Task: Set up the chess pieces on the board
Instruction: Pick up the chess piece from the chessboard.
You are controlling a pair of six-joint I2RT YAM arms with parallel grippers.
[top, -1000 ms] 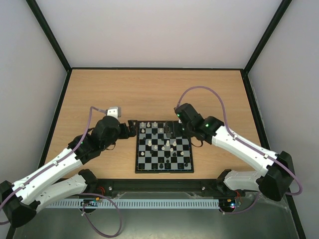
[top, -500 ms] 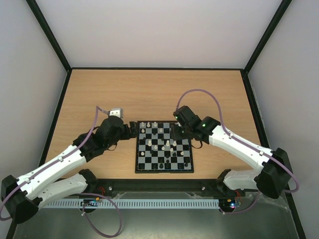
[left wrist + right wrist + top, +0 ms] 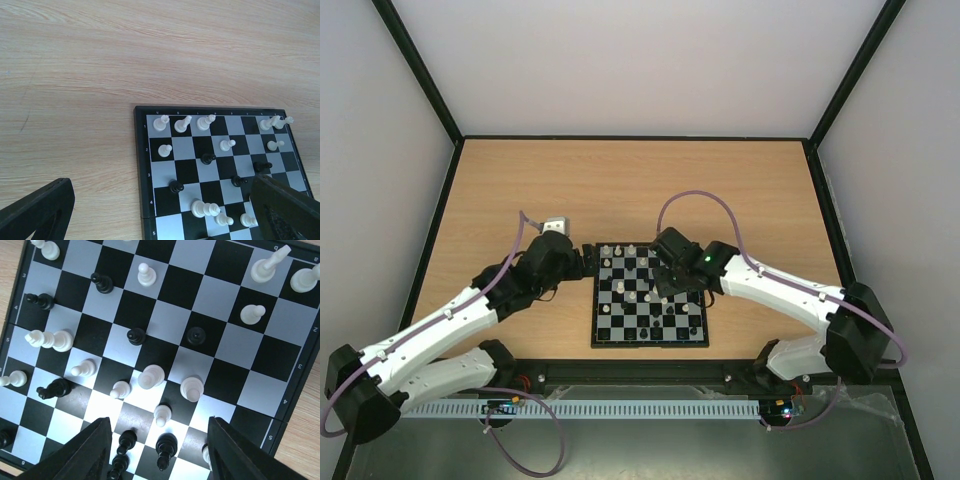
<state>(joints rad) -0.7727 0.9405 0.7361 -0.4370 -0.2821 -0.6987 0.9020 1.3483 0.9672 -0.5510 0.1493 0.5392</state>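
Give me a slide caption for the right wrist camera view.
Right gripper hovers open above the chessboard, cream and black chess pieces scattered across its squares, setup not yet done.

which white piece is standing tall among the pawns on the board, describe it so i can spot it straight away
Find the chessboard at the near middle of the wooden table. In its left half, about midway between the near and far edges, stands a tall white piece. Unlike the short white pawns standing near it, it is tall.
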